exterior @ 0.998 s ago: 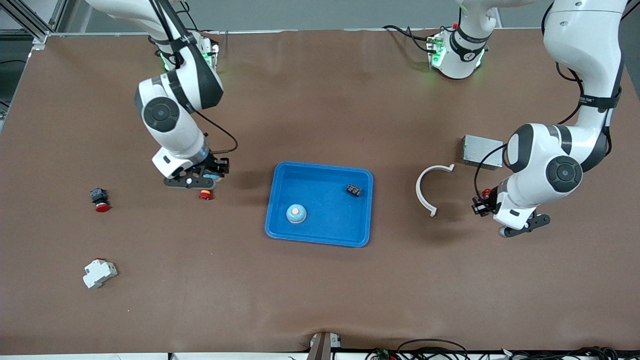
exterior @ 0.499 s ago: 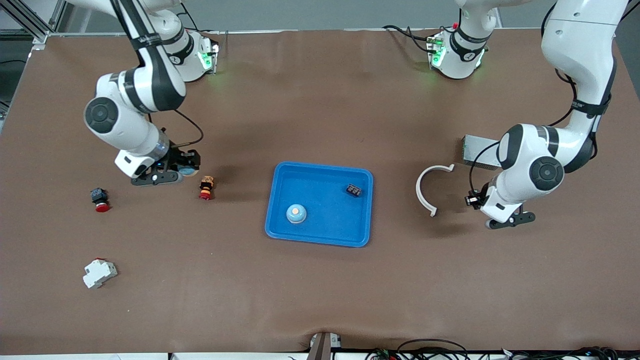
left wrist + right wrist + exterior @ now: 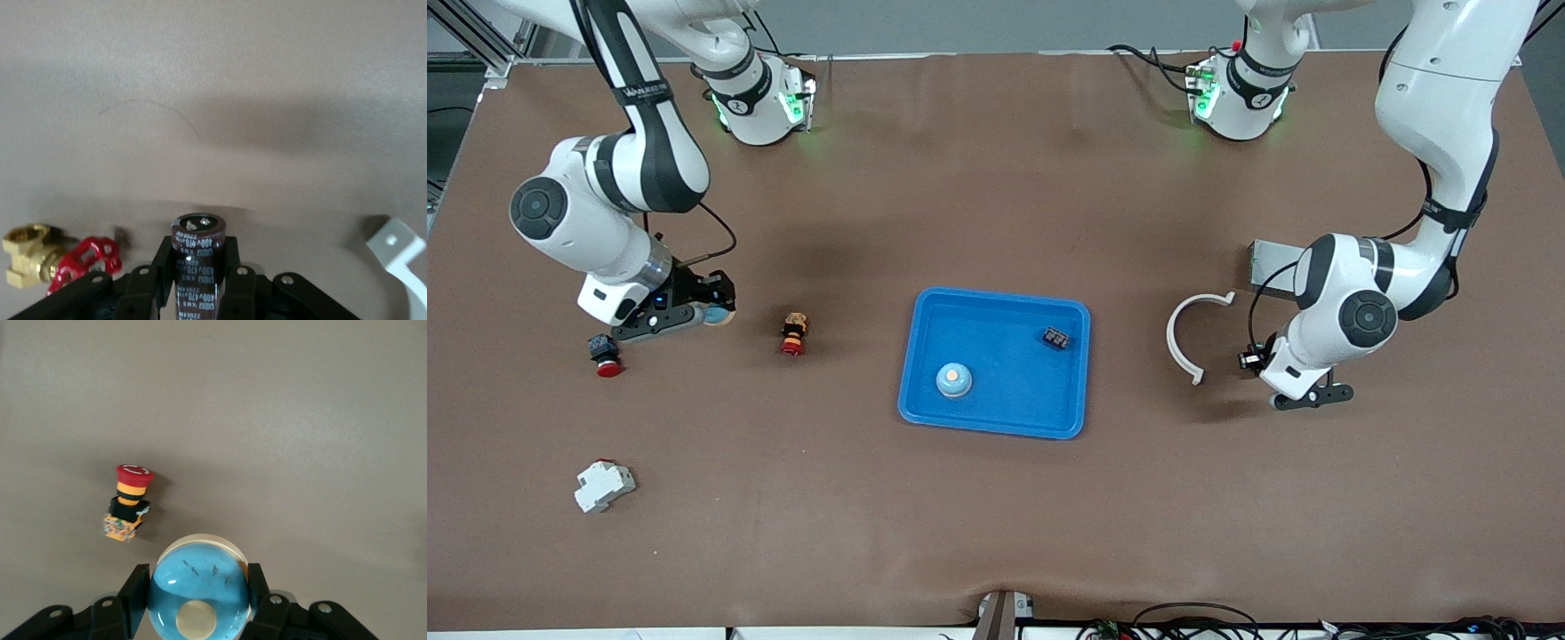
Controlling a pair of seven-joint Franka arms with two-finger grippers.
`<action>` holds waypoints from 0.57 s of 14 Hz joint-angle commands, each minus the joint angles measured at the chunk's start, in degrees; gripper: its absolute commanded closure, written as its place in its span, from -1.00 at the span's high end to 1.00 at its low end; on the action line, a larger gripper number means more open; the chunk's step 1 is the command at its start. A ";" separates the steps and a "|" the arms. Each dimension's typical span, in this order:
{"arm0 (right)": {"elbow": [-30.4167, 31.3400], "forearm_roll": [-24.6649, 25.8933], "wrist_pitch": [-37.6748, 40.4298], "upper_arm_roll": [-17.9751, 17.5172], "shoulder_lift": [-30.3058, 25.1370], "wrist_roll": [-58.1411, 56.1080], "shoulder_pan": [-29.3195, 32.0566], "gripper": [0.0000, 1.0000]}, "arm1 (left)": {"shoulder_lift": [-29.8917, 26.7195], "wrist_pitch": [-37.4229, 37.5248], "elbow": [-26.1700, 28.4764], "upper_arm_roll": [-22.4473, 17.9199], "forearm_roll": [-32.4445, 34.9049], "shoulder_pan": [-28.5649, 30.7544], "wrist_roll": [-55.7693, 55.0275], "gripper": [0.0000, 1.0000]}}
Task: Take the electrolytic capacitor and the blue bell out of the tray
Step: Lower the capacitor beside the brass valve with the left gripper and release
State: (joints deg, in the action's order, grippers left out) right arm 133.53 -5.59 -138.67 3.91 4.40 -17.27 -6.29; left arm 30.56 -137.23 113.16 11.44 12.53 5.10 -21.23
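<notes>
Front view: tray [image 3: 1009,391] mid-frame; both targets held over the counter [image 3: 996,516].
Left gripper [image 3: 198,263]: fingers clamped on electrolytic capacitor [image 3: 198,230] — we lower it upright.
Right gripper [image 3: 199,590]: fingers clamped on blue bell [image 3: 200,577] — we avoid the red button [image 3: 128,503].

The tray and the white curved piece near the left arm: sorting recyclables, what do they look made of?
Tray: likely moulded plastic, uniform bright blue, faint sheen, rounded corners and raised rim. White curved piece: probably plastic too, matte off-white, thin even band; its end in the left wrist view has a hole.

The tray [image 3: 996,422] looked like glossy blue plastic, the table [image 3: 996,516] a matt brown sheet, the capacitor [image 3: 198,263] shiny-sleeved, and the valve [image 3: 27,257] brassy metal.
</notes>
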 commanded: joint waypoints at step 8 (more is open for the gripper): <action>4.37 -1.26 -9.95 -0.75 6.31 -1.98 2.60 -1.00 | 0.99 -2.26 -0.14 0.69 1.98 0.36 -0.57 0.67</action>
State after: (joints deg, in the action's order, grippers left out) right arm 137.72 -5.59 -146.91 3.86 8.67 -17.63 -4.84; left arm 32.01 -139.33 113.05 11.49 13.38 5.26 -21.23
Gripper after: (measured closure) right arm 0.361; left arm 0.621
